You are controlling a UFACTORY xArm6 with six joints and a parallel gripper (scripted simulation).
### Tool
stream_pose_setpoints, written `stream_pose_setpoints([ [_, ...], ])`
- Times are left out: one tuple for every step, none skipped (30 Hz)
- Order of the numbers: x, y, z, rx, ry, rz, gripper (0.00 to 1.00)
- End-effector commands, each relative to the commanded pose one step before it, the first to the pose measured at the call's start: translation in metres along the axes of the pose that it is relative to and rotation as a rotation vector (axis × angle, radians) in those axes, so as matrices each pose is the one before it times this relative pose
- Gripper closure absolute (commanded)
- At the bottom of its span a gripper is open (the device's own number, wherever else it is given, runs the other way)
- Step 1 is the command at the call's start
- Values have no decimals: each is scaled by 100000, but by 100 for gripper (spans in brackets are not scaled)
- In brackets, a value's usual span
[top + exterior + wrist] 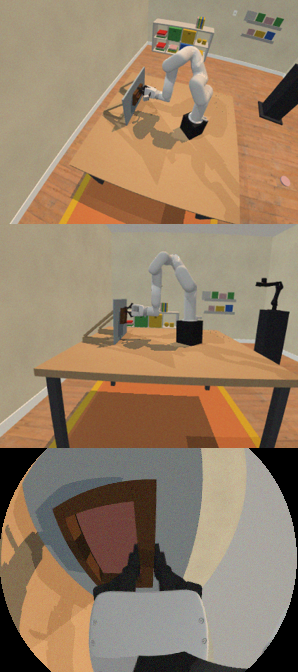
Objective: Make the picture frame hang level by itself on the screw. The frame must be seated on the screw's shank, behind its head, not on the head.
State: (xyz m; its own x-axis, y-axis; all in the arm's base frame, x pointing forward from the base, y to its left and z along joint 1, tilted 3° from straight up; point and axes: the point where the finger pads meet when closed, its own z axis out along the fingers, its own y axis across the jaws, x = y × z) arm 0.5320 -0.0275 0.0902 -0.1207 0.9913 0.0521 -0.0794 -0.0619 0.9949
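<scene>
A small brown picture frame (135, 95) (123, 315) (109, 527) with a reddish middle is held flat against the upright grey board (135, 106) (118, 330) (100, 458). My gripper (142, 92) (130, 308) (146, 551) is shut on the frame's edge, with its dark fingers pinching the brown bar. In the wrist view the frame looks tilted. The screw is hidden behind the frame.
The board stands on thin braces near the far left of the wooden table (140, 162) (158, 361). The arm's black base (194, 126) (189, 332) stands mid-table. A black stand (281, 98) (271, 333) is off the table to the right.
</scene>
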Motion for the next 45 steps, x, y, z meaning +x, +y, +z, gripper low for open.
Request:
stream_pose_setpoints([
  [109, 146, 85, -344, 128, -2154, 100],
  [21, 2, 0, 0, 19, -375, 100],
  [21, 1, 0, 0, 18, -364, 100],
  [20, 1, 0, 0, 18, -354, 100],
  [20, 1, 0, 0, 17, -344, 100],
  [19, 1, 0, 0, 17, -334, 100],
  [18, 1, 0, 0, 16, -324, 100],
  [18, 1, 0, 0, 16, -313, 100],
  [17, 1, 0, 0, 15, -302, 100],
  [0, 0, 0, 0, 0, 0, 100],
  [0, 0, 0, 0, 0, 0, 100],
  [17, 1, 0, 0, 15, -292, 100],
  [16, 1, 0, 0, 14, -281, 100],
  [15, 1, 0, 0, 14, -270, 100],
  [15, 0, 0, 0, 13, -259, 100],
  [14, 0, 0, 0, 12, -248, 100],
  [14, 0, 0, 0, 12, -237, 100],
  [13, 0, 0, 0, 11, -226, 100],
  [12, 0, 0, 0, 11, -216, 100],
  [12, 0, 0, 0, 10, -205, 100],
  [11, 0, 0, 0, 10, -194, 100],
  [10, 0, 0, 0, 9, -184, 100],
  [10, 0, 0, 0, 9, -173, 100],
  [9, 0, 0, 0, 8, -163, 100],
  [9, 0, 0, 0, 8, -153, 100],
  [8, 0, 0, 0, 7, -142, 100],
  [0, 0, 0, 0, 0, 0, 100],
  [0, 0, 0, 0, 0, 0, 100],
  [8, 0, 0, 0, 7, -133, 100],
  [7, 0, 0, 0, 6, -123, 100],
  [6, 0, 0, 0, 6, -113, 100],
  [6, 0, 0, 0, 5, -104, 100],
  [5, 0, 0, 0, 5, -95, 100],
  [5, 0, 0, 0, 4, -86, 100],
  [4, 0, 0, 0, 4, -78, 100],
  [4, 0, 0, 0, 3, -70, 100],
  [4, 0, 0, 0, 3, -62, 100],
  [3, 0, 0, 0, 3, -54, 100],
  [3, 0, 0, 0, 2, -47, 100],
  [2, 0, 0, 0, 2, -40, 100],
  [2, 0, 0, 0, 2, -34, 100],
  [2, 0, 0, 0, 1, -28, 100],
  [1, 0, 0, 0, 1, -23, 100],
  [0, 0, 0, 0, 0, 0, 100],
  [0, 0, 0, 0, 0, 0, 100],
])
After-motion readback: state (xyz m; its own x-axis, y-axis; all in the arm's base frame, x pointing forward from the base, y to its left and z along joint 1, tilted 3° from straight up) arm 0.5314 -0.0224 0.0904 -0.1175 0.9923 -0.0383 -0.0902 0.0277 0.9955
